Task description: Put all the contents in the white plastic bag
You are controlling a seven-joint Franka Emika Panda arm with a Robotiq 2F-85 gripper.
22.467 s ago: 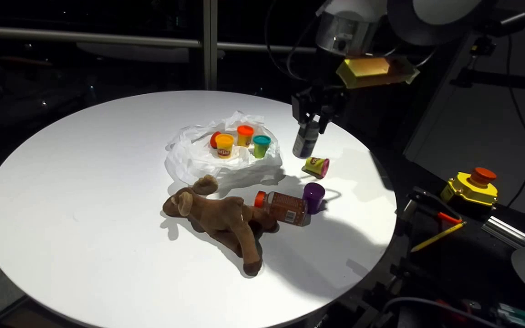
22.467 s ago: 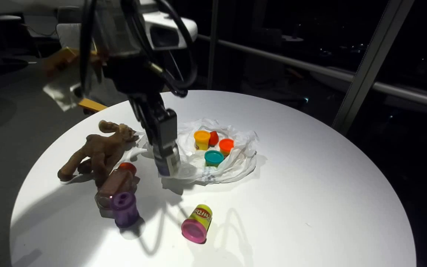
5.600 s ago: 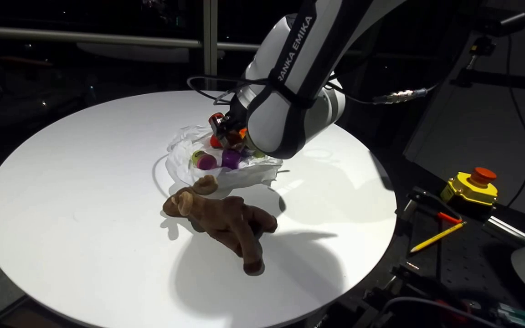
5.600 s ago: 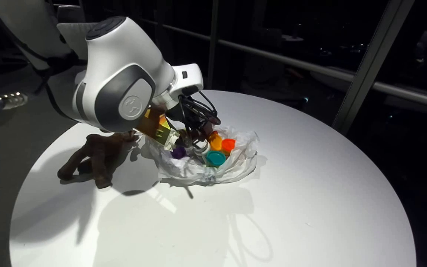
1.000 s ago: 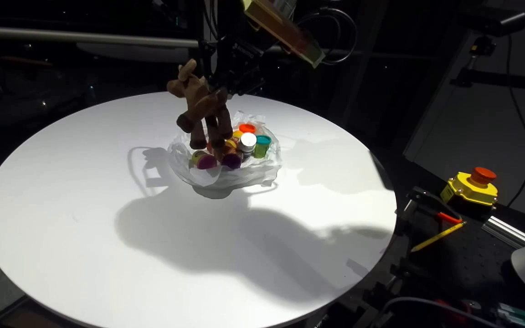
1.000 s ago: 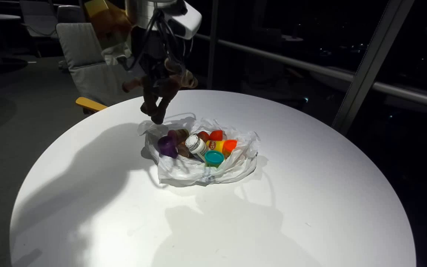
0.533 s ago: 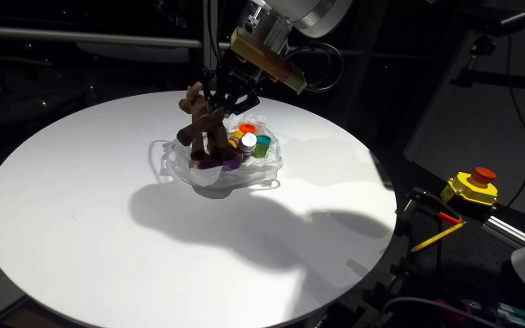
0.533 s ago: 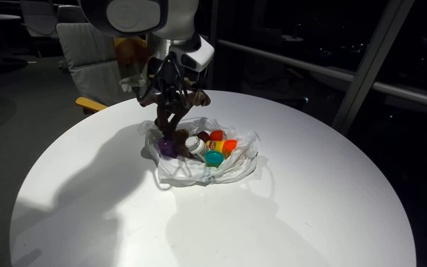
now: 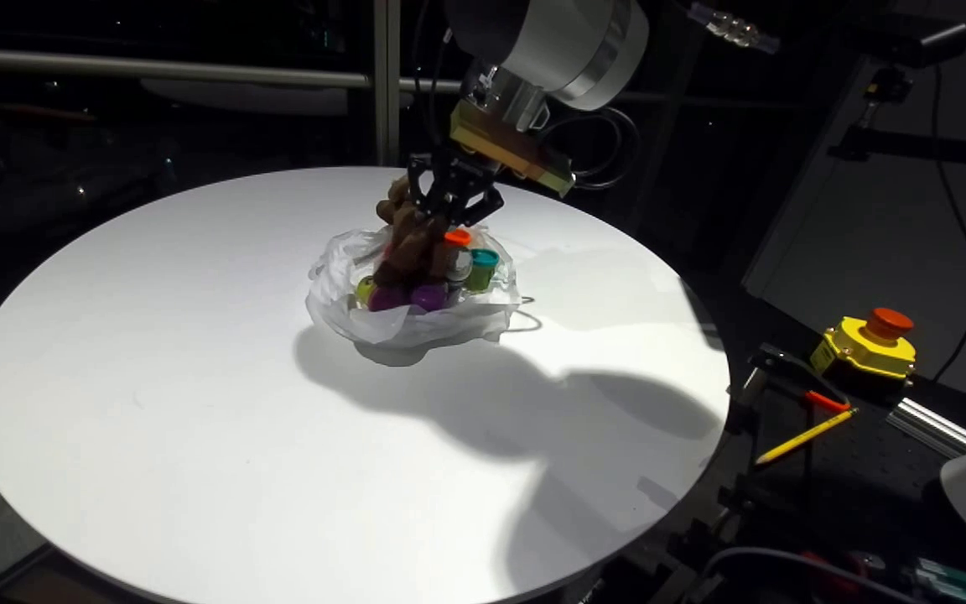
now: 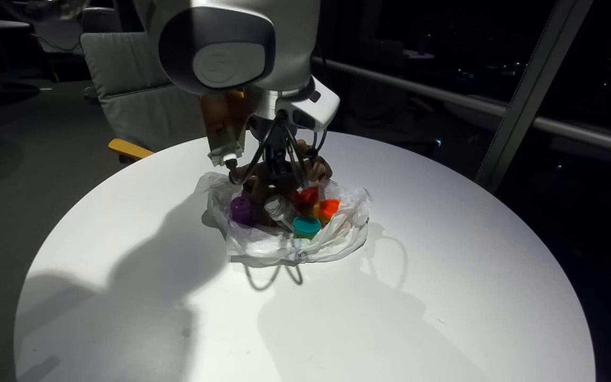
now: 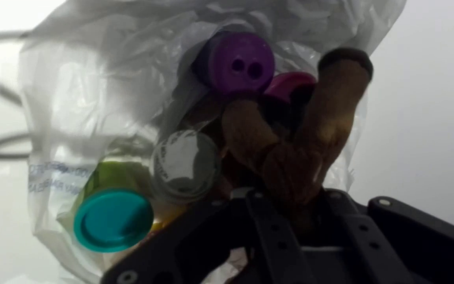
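Plush (image 11: pixel 290 161) low over mouth of white bag (image 9: pixel 416 329), legs near purple cup (image 11: pixel 227 75) and pink lid (image 11: pixel 290 82), can't tell if touching. Claw (image 11: pixel 296 196) opening around plush, angled down. Arm (image 10: pixel 231 58) arched over from above, last joint tipped toward bag. Bag sits on round white table (image 9: pixel 156 436), big shadow (image 9: pixel 466 394) across it. Pretty dark past table edge: gray chair (image 10: pixel 138 95), metal rail (image 9: pixel 156 70). Yellow button box (image 9: pixel 860 356) and pencil (image 9: pixel 807 435) on black bench (image 9: pixel 860 495) off to side.
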